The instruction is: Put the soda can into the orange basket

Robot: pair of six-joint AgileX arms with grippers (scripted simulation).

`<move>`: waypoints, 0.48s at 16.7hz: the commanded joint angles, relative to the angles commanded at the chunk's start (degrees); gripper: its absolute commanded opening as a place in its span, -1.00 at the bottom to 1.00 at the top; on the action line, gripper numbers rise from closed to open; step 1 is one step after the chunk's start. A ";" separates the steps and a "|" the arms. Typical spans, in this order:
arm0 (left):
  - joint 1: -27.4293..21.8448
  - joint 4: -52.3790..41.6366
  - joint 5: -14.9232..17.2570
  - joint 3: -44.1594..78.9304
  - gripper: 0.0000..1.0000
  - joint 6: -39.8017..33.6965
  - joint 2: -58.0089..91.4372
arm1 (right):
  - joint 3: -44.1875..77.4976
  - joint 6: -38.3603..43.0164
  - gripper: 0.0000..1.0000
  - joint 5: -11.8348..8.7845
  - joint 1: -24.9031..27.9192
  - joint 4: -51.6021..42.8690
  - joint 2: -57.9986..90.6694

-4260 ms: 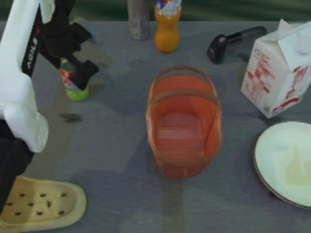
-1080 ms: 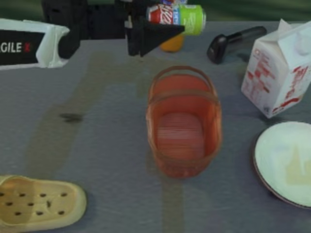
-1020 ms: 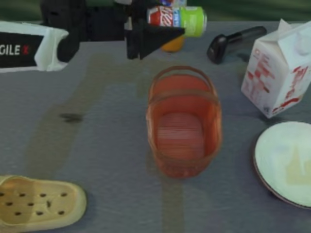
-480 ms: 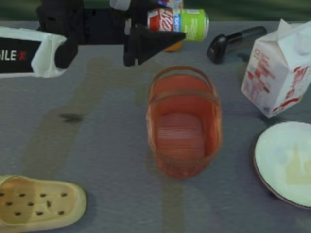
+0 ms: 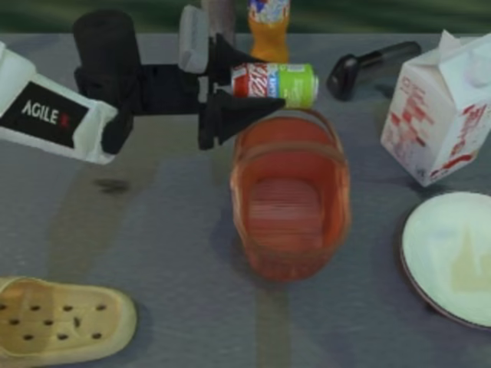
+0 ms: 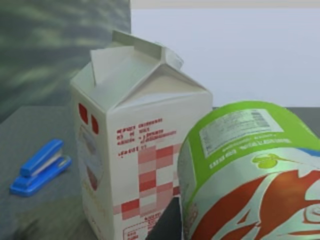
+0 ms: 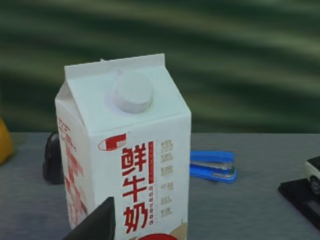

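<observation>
Left hand [image 5: 239, 96] sits upper centre of the top view, clenched on the soda can [image 5: 275, 83]. Can lies on its side between the black fingers [image 5: 238, 116], red end at the hand, green end sticking out toward frame right. It hangs over the far rim of the orange basket [image 5: 290, 195], mid-frame on the bench [image 5: 169, 253]. Left wrist view: can [image 6: 250, 175] fills lower right, milk carton [image 6: 140, 150] behind. Right hand: fingers can't be judged.

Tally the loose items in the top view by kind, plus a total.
Drink containers: 3, soda can, orange juice bottle, milk carton
Orange basket: 1
Barcode scanner: 1
Plate: 1
Slipper: 1
Grey cylinder: 1
Total: 8
</observation>
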 joint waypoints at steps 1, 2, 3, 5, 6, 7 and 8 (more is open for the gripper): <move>0.13 2.11 -0.01 -0.61 -1.00 -0.03 1.44 | 0.00 0.00 1.00 0.00 0.00 0.00 0.00; 0.22 3.63 -0.02 -1.12 -1.00 -0.04 2.54 | 0.00 0.00 1.00 0.00 0.00 0.00 0.00; 0.27 4.54 -0.03 -1.47 -1.00 -0.04 3.24 | 0.00 0.00 1.00 0.00 0.00 0.00 0.00; 0.28 4.82 -0.04 -1.58 -1.00 -0.04 3.45 | 0.00 0.00 1.00 0.00 0.00 0.00 0.00; 0.28 4.82 -0.04 -1.58 -1.00 -0.04 3.45 | 0.00 0.00 1.00 0.00 0.00 0.00 0.00; 0.28 4.82 -0.04 -1.58 -1.00 -0.04 3.45 | 0.00 0.00 1.00 0.00 0.00 0.00 0.00; 0.28 4.82 -0.04 -1.58 -0.85 -0.04 3.45 | 0.00 0.00 1.00 0.00 0.00 0.00 0.00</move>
